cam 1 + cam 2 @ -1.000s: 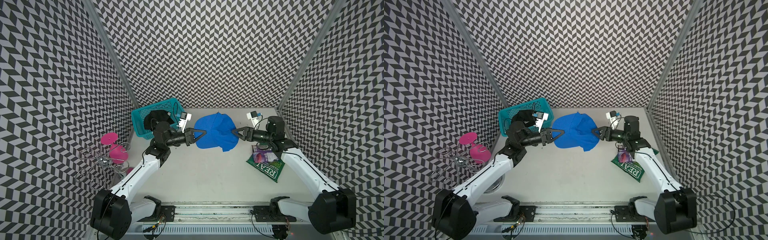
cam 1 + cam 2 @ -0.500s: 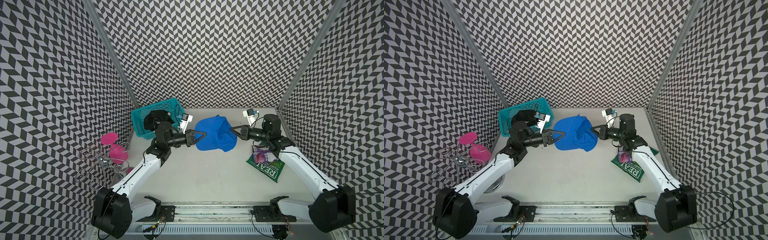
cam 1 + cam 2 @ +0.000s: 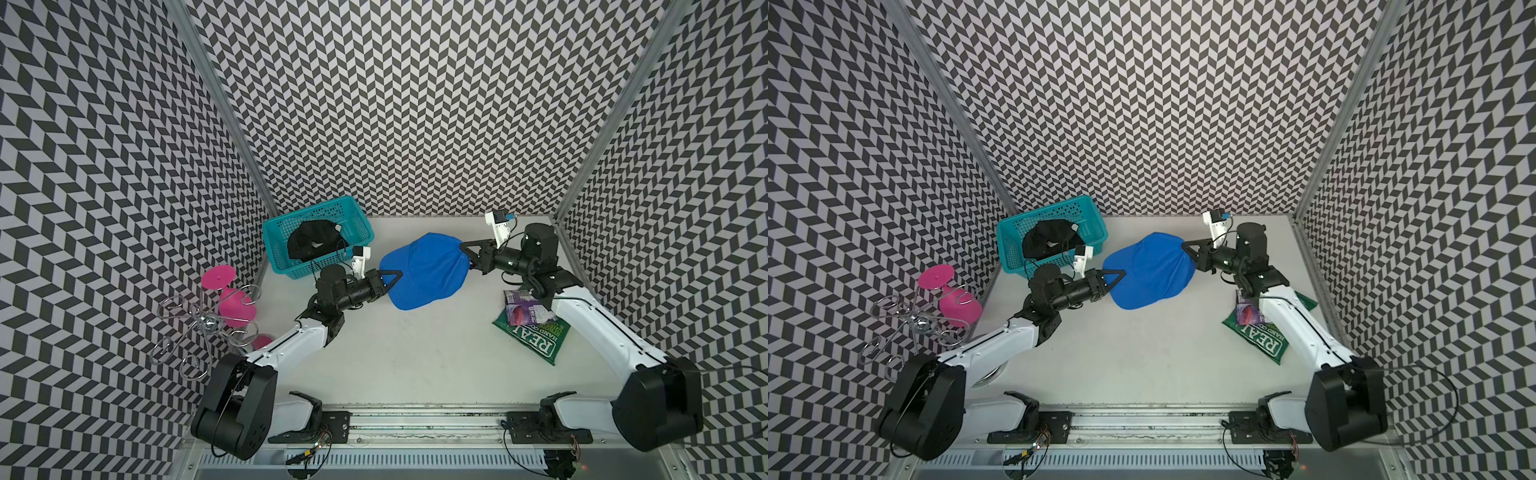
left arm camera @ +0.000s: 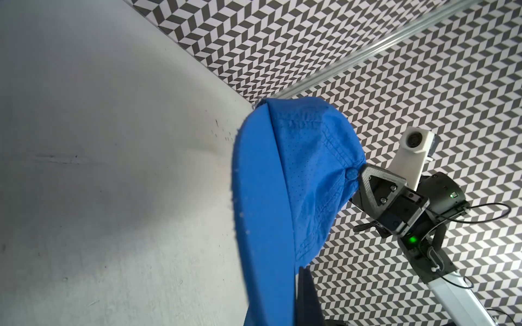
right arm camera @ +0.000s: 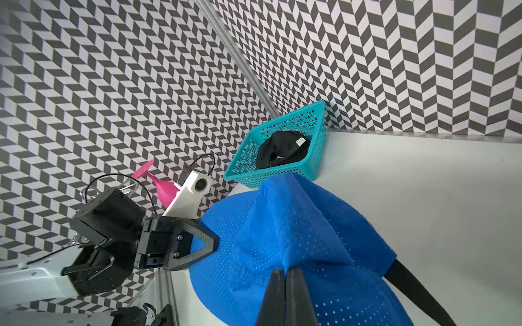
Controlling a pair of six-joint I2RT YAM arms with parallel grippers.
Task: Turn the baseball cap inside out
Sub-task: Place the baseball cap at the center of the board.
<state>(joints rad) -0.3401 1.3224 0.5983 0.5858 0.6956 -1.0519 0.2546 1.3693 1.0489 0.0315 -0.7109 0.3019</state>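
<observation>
Reaching out from black bases by the near rail (image 3: 415,424), the left arm (image 3: 286,345) and right arm (image 3: 602,332) slope away in white shells, then bend at dark wrists so that both point inward and nearly level toward each other. The left gripper (image 3: 395,276) is clamped on the stiff brim edge of the baseball cap (image 3: 428,270). Opposite it, the right gripper (image 3: 465,249) pinches a fold of the crown, and in the right wrist view its two dark fingers (image 5: 278,296) press together with blue cloth rising between them. The cap hangs stretched between the two over the far middle of the pale table (image 3: 415,361). Whether its lowest edge touches the surface cannot be told from above. Its inside is hidden, and only the outer, finely perforated blue fabric shows, with stitched seams and a cloth button beside the right gripper's tip in the left wrist view. Under the right forearm lies a crinkled green snack bag (image 3: 536,336), partly covered by the arm, with a glossy purple packet (image 3: 523,309) on top of it. At the left edge stands a bent chrome wire rack (image 3: 199,328) holding a pink plastic goblet (image 3: 235,305) upside down. Farther back, in the left corner, a teal latticed basket (image 3: 274,249) holds a crumpled black cap (image 3: 311,243). Behind everything rise walls (image 3: 415,104) printed with a grey-and-white chevron pattern.
</observation>
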